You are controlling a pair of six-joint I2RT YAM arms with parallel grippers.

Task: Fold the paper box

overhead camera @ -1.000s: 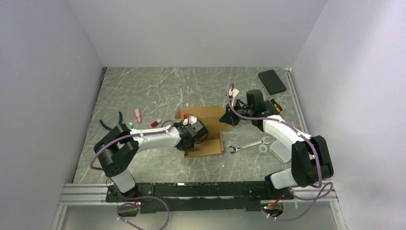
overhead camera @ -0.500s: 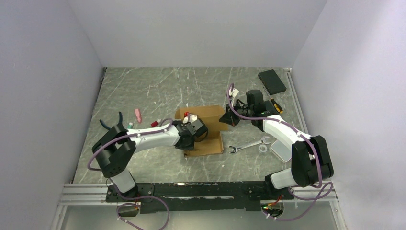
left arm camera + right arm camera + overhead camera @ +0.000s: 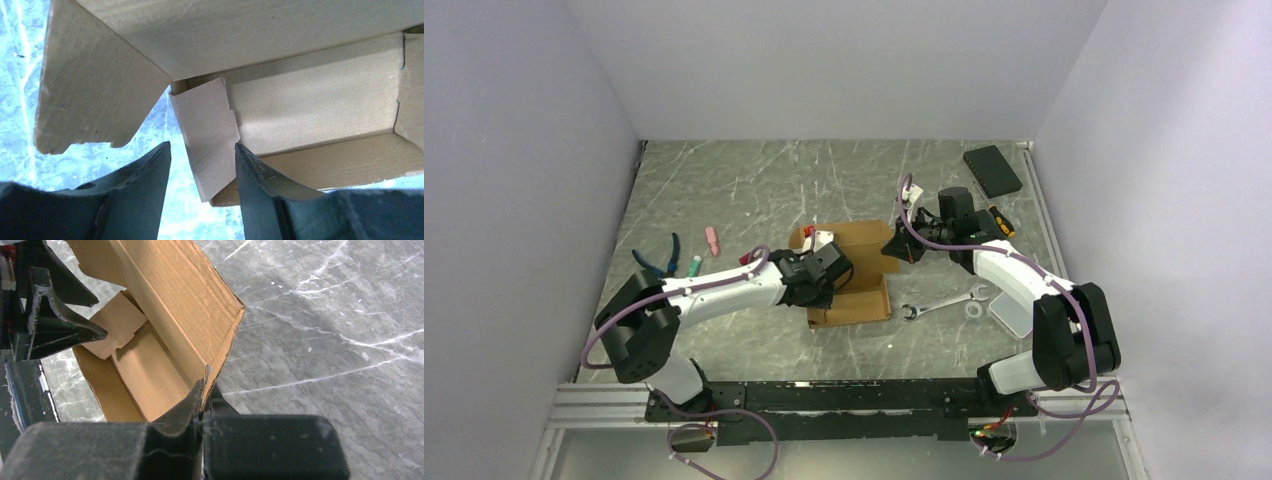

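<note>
left claw has opened around paper box flap.

Paper box: plain brown cardboard, unprinted, partly folded into open-topped tray, lying mid-tabletop. Long walls raised, one tall panel standing up. Small end flap bent inward at corner. Larger side flap splayed outward.

Top feed up: a grey marbled table fills my screen. At nine o'clock I've got blue-handled pliers, with a small pink cylinder near them. At two o'clock sits a black flat rectangular pad. At four o'clock there's a silver metal wrench, a small metal ring just beside it, and a clear plastic case next along.
</note>
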